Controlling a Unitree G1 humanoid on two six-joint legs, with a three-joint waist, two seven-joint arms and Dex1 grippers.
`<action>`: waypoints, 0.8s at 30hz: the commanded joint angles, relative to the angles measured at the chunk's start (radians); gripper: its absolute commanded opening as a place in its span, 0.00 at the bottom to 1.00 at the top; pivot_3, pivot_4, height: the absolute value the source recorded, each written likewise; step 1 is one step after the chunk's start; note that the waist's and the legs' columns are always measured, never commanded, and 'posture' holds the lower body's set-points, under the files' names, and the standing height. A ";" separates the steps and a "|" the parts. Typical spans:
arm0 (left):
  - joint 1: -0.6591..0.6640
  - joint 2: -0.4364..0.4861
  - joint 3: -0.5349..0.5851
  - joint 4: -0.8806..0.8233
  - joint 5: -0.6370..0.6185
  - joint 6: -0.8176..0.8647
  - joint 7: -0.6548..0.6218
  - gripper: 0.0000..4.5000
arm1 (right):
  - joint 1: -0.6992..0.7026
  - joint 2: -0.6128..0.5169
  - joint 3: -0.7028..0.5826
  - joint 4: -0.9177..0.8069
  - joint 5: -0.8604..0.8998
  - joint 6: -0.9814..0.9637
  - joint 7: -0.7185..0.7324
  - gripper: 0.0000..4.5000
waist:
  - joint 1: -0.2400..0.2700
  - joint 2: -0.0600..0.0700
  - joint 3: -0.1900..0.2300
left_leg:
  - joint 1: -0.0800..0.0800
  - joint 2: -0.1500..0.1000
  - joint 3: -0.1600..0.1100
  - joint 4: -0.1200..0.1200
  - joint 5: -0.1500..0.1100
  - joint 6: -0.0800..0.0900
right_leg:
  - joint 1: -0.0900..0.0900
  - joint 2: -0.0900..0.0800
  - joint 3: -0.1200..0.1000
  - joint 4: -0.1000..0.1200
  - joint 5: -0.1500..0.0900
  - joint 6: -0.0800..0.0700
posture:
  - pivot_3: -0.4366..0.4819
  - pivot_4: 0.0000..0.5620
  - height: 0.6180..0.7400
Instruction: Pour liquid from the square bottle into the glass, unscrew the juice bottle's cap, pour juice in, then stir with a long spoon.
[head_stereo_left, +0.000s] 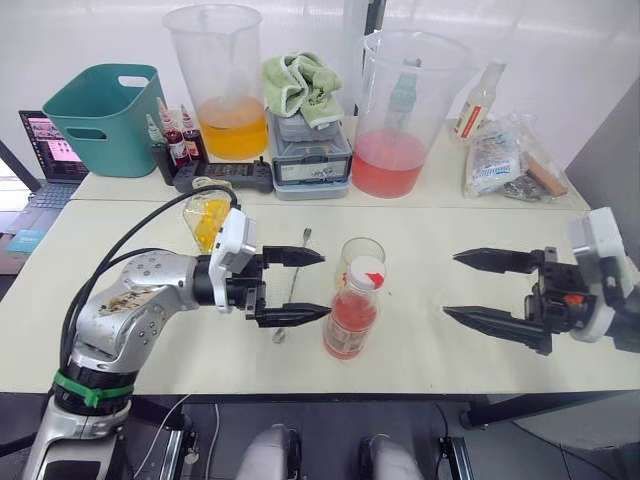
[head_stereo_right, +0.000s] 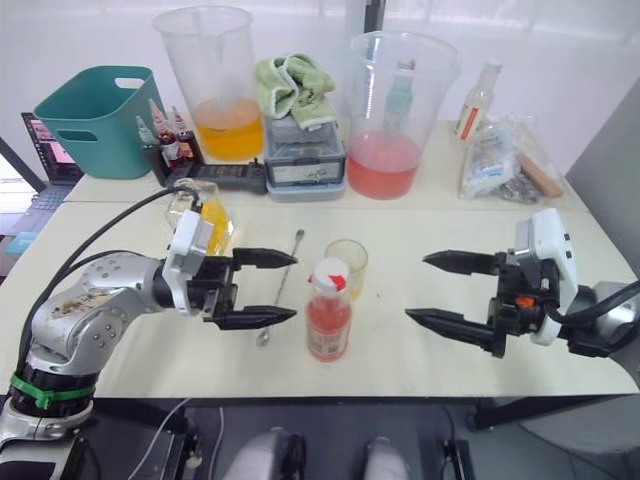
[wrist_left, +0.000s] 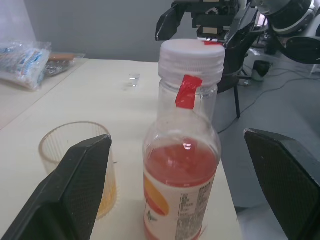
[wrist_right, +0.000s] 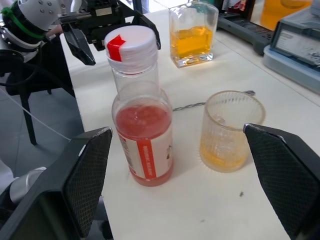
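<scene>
Both open grippers flank juice bottle (head_stereo_left: 351, 318).

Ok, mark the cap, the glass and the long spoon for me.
cap (wrist_right: 131, 41), right wrist view, on its white top.
glass (wrist_right: 229, 145), right wrist view, on its ribbed side wall.
long spoon (head_stereo_right: 282, 283), right eye view, midway along its thin handle.

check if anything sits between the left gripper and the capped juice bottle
Nothing visible does. The left gripper has its black fingers open and faces the clear rounded juice bottle of pinkish-red drink across bare table. The thin silver long spoon lies flat under the fingers, and the small ribbed glass stands behind the bottle.
</scene>
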 joint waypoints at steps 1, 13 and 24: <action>-0.056 -0.038 -0.044 -0.011 0.013 0.007 0.024 1.00 | 0.023 -0.016 -0.064 -0.028 0.000 -0.004 0.000 0.99 | 0.006 0.000 0.000 | 0.000 0.000 0.000 0.000 0.000 0.000 | 0.000 0.000 0.000 0.000 0.000 0.000 | 0.48 0.27 0.99; -0.135 -0.131 -0.151 0.012 0.058 0.036 0.075 1.00 | 0.056 -0.014 -0.103 -0.062 -0.013 -0.005 -0.016 0.99 | 0.011 0.000 0.000 | 0.000 0.000 0.000 0.001 0.000 0.000 | 0.000 0.000 0.000 0.000 0.000 0.000 | 0.48 0.27 0.99; -0.163 -0.160 -0.203 0.019 0.132 0.047 0.114 0.74 | 0.043 0.002 -0.078 -0.063 -0.021 -0.029 -0.045 1.00 | 0.011 0.000 0.000 | 0.000 0.000 0.000 0.002 0.000 0.001 | 0.001 0.000 0.001 0.000 0.000 0.000 | 0.48 0.27 0.99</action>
